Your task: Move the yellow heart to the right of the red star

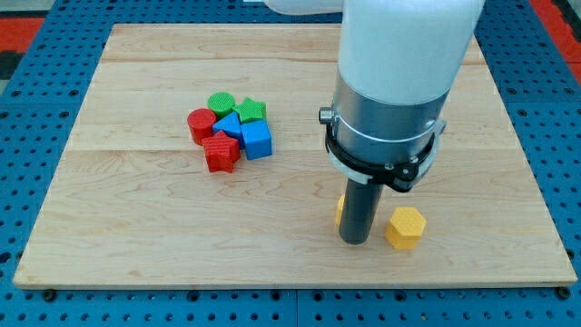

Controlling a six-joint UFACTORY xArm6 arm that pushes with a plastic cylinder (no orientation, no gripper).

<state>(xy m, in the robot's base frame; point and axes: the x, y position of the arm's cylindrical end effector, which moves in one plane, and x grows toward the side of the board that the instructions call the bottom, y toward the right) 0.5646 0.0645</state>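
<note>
My tip [353,242] rests on the board near the view's bottom, right of centre. A yellow block [339,211], mostly hidden behind the rod, shows just at the tip's left; its shape cannot be made out. A yellow hexagon [405,227] lies just right of the tip. The red star [221,153] sits at the lower edge of a cluster left of centre, far from the tip.
The cluster also holds a red cylinder [201,124], a green cylinder [221,103], a green star [250,112], a blue block [228,124] and a blue cube [257,141]. The wooden board [127,236] lies on a blue pegboard. The arm's body hides the board's upper right.
</note>
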